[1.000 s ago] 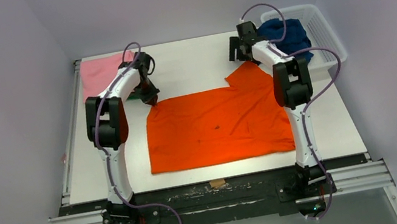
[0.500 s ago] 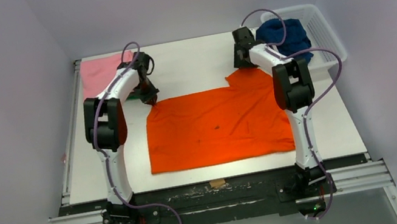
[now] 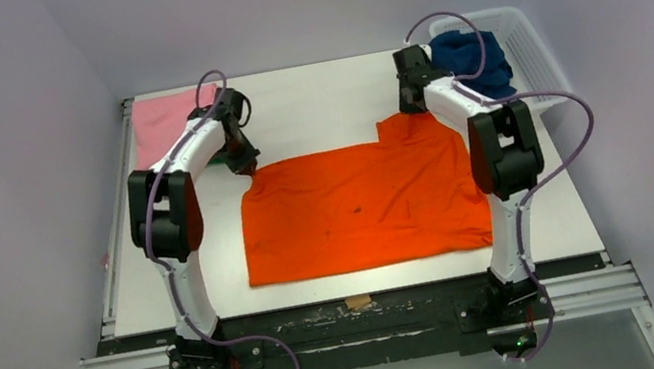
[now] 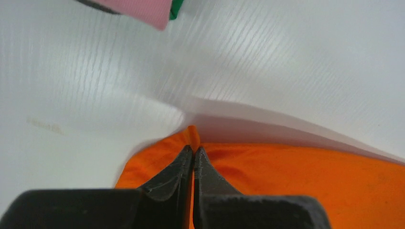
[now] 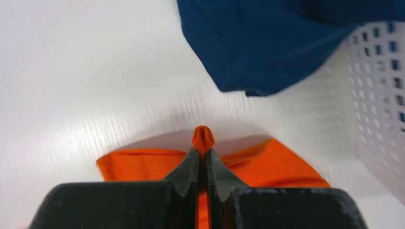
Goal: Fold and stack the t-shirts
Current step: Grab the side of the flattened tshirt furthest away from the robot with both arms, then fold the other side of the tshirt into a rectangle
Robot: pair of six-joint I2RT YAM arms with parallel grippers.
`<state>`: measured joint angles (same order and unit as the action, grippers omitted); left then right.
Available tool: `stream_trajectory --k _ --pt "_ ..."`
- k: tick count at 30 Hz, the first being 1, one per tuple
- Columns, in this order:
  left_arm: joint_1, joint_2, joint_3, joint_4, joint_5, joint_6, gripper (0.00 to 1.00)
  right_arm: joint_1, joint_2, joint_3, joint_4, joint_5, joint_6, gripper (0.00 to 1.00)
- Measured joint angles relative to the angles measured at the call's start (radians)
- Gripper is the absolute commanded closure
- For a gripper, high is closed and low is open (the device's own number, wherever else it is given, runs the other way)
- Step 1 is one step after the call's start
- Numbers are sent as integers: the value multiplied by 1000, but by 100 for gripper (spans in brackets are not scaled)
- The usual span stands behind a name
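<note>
- A folded pink cotton t-shirt (image 3: 160, 123) lies at the far left corner of the white surface (image 3: 317, 95). The left wrist view shows the edge of a dark green t-shirt (image 4: 175, 9) under it.
- The left arm (image 3: 167, 208) reaches forward with its elbow bent and its wrist tipped down. The left tool (image 3: 248, 166) is pinched tight on the far left corner of the bright orange cotton t-shirt (image 3: 362, 207).
- That shirt lies spread across the middle of the surface. It is lightly wrinkled, with a small dark speck near its centre.
- The right arm (image 3: 500, 149) stretches to the shirt's far right corner, and the right tool (image 3: 410, 109) is clamped on it. The right wrist view shows a nub of orange cloth poking past the closed tips.
- A navy blue t-shirt (image 3: 471, 57) is heaped in the white plastic mesh basket (image 3: 539, 56) at the far right. Part of it spills past the basket's wall.
</note>
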<state>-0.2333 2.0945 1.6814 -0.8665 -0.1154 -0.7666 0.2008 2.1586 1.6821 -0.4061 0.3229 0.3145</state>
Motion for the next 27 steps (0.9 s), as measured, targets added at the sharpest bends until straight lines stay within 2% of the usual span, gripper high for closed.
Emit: stream_trajectory --k 7,18,22,27 --pt "-27 -161 -156 51 -10 0 100 13 -306 -279 91 -19 -8 100" --pt "-88 -333 -339 94 -58 15 100 89 -603 -577 69 -17 19 100" --pt "-89 -331 -309 84 -100 47 100 85 -684 -607 76 -17 19 100" --pt "-88 -282 -183 80 -134 82 100 84 -673 -607 89 -6 17 100"
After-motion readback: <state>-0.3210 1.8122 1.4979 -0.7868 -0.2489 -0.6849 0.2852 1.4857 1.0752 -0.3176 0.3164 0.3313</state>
